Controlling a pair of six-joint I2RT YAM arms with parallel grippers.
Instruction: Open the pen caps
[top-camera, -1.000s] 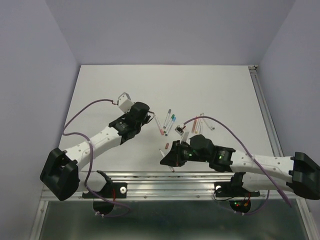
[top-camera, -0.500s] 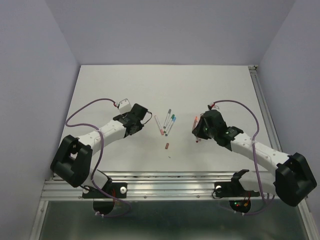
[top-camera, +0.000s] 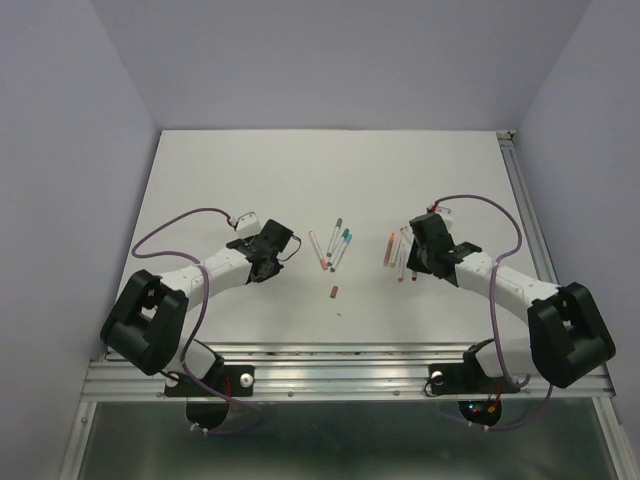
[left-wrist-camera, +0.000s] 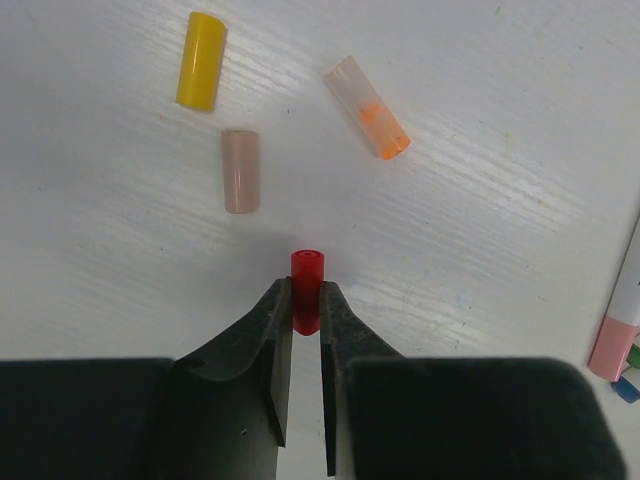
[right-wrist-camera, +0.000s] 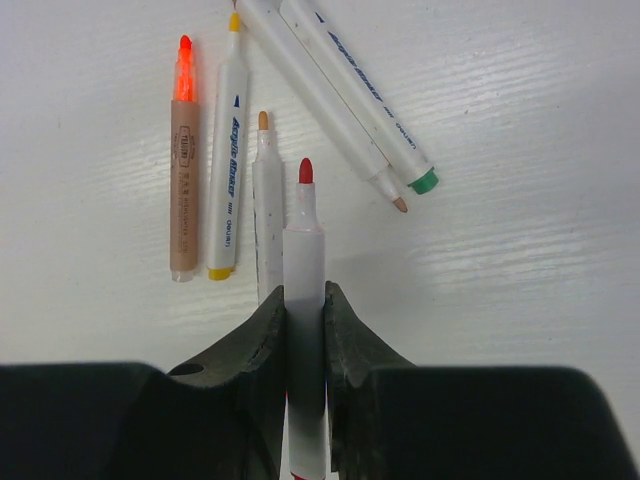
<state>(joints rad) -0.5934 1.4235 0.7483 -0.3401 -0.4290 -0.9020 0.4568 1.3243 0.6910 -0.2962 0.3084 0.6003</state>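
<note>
The left fingers (left-wrist-camera: 276, 322) pinch a short, glossy red cap (left-wrist-camera: 307, 268) by its near end. The right fingers (right-wrist-camera: 268, 325) pinch a white pen (right-wrist-camera: 304, 245) by the barrel, its red tip uncapped.

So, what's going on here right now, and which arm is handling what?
Two robot arms are taking caps off marker pens. The left end effector is shut on a red cap, with a yellow cap, a pale pink cap and an orange cap lying loose nearby. The right end effector grips a red-tipped pen, its tip bare, beside other uncapped pens.
</note>
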